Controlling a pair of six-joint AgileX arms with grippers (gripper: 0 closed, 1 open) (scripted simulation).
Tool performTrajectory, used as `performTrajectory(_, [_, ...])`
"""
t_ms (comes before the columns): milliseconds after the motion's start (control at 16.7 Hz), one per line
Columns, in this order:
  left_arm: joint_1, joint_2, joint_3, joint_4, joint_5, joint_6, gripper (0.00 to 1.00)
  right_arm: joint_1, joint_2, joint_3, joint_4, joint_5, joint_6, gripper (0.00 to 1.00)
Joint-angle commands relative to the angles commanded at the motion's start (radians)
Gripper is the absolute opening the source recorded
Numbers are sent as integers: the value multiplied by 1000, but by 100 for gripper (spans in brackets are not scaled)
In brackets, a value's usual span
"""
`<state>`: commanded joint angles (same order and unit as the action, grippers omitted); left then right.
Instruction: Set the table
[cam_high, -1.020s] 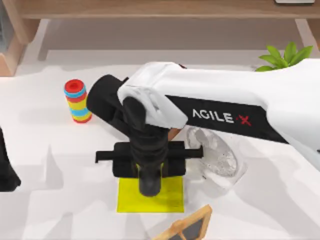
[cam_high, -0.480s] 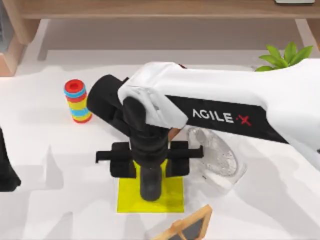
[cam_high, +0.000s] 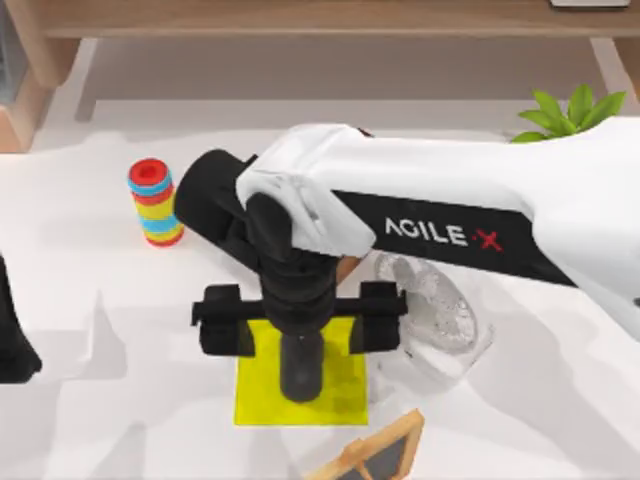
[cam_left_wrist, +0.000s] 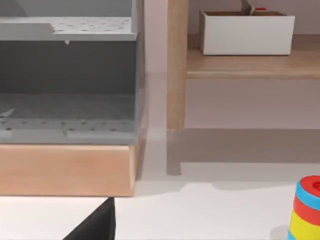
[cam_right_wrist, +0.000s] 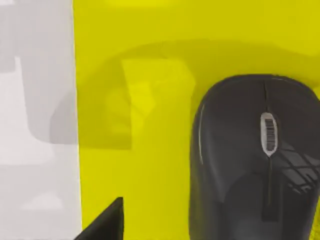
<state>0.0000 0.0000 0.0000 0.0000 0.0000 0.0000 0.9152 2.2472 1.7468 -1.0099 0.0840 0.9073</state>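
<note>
From above, the smooth white counter (cam_high: 80, 400) spreads across the whole scene, and on it, down at six o'clock, lies a flat yellow square mat (cam_high: 345, 400). The right arm reaches in from three o'clock, white shell with black joints, its wrist bent straight down over the mat, and the right claw (cam_high: 300, 322) has its two black fingers spread wide to either side. At ten o'clock stands a striped ring stack (cam_high: 154, 203) in red, blue and yellow; a clear desk fan (cam_high: 440, 325) sits just at the mat's three o'clock side, a leafy green plant (cam_high: 568, 113) at two o'clock, and a wood-framed slate (cam_high: 375, 455) at the near edge. The left arm sits parked at nine o'clock. Over to the left wrist view: a light wooden shelf unit (cam_left_wrist: 175, 65), a white box (cam_left_wrist: 245, 32) on its board. Right wrist view: a rounded, matte black mouse (cam_right_wrist: 252, 160) rests on the mat.
</note>
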Motion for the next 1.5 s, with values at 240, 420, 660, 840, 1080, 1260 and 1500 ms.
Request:
performTrajectory(240, [0,0,0,0,0,0,100,2,0,0,0,0,0,100])
performTrajectory(420, [0,0,0,0,0,0,100,14,-19,0,40,-44,14,100])
performTrajectory(660, [0,0,0,0,0,0,100,27,-93,-15,200,-215,80,100])
performTrajectory(840, [0,0,0,0,0,0,100,10,-165,-56,369,-394,164,100])
performTrajectory(1080, [0,0,0,0,0,0,100,-58,-258,-157,625,-651,308,100])
performTrajectory(1260, [0,0,0,0,0,0,100,-142,-321,-266,829,-832,424,100])
performTrajectory(1500, [0,0,0,0,0,0,100,-302,-397,-436,1108,-1034,575,100])
